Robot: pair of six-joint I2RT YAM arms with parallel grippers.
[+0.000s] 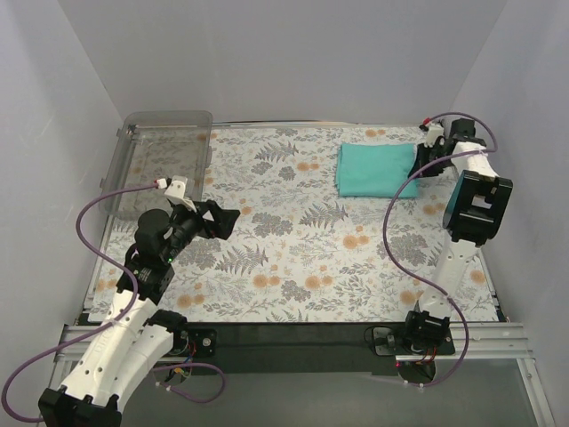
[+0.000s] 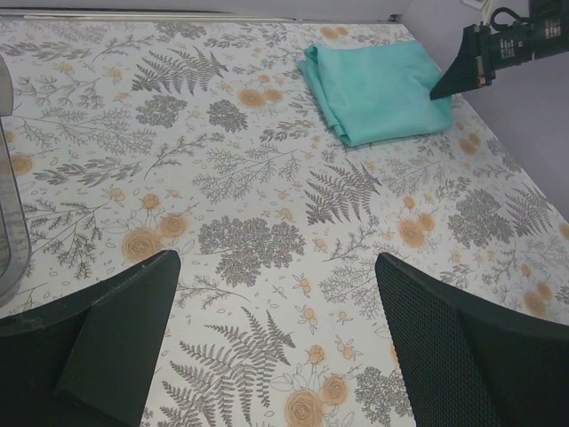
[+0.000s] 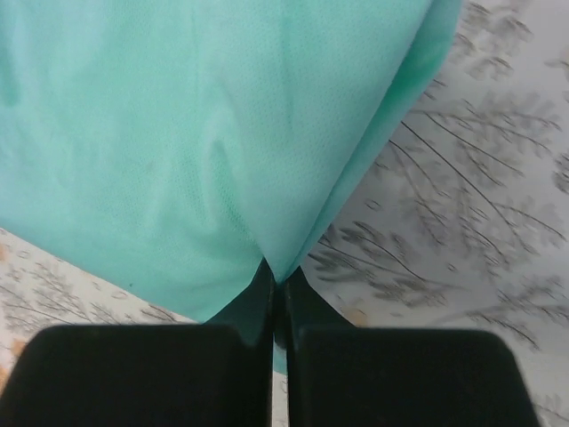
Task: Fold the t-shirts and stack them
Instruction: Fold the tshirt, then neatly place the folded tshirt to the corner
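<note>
A teal t-shirt, folded into a rectangle, lies on the flowered tablecloth at the back right. It also shows in the left wrist view and fills the right wrist view. My right gripper is at the shirt's right edge, shut on a pinch of its cloth; in the right wrist view the gripper has its jaws together with teal fabric between them. My left gripper is open and empty, over the cloth at the left, far from the shirt; it also shows in the left wrist view.
A clear plastic bin stands at the back left corner. The flowered tablecloth covers the table. White walls close in the sides and back. Purple cables loop from both arms.
</note>
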